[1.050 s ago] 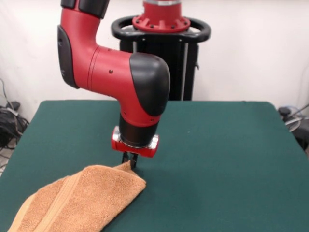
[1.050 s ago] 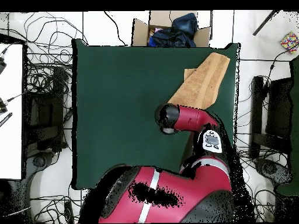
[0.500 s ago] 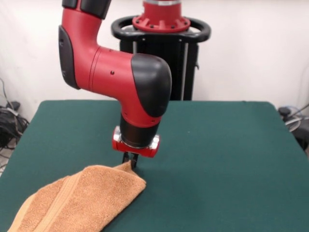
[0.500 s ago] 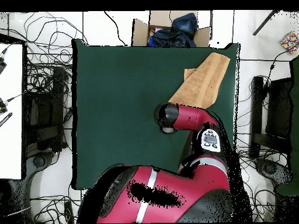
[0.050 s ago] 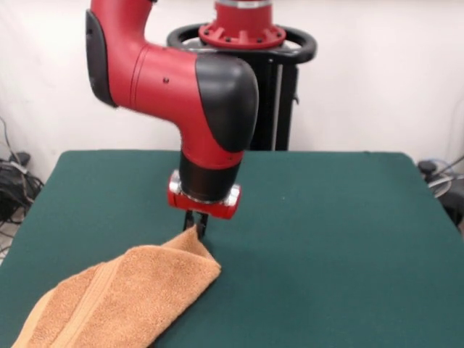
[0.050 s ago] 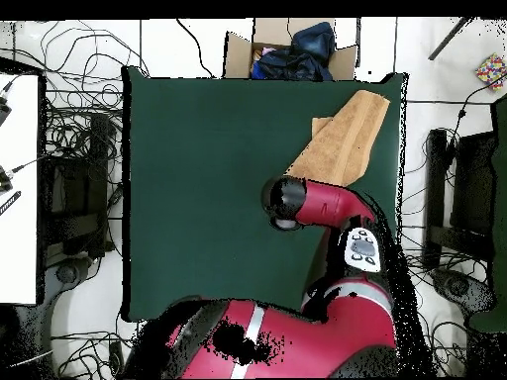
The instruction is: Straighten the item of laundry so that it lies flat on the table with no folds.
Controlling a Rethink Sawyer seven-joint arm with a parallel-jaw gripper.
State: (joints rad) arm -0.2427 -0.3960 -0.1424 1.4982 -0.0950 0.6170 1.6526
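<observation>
Risen slightly since a second ago: tool (image 5: 196,226) clamped on a corner of the towel (image 5: 123,301), peaking it off the tabletop (image 5: 326,239). Rest of towel folded double near the tabletop's edge. Corner held, probably, to drag the fold open.

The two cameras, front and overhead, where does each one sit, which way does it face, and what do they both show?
Front view: across the table, facing the robot; shows the red arm, pedestal and gripper pinching the towel corner.
Overhead view: above, looking straight down; shows the arm's back and wrist covering the gripper.
Shared: the green table and folded towel near one table corner.
</observation>
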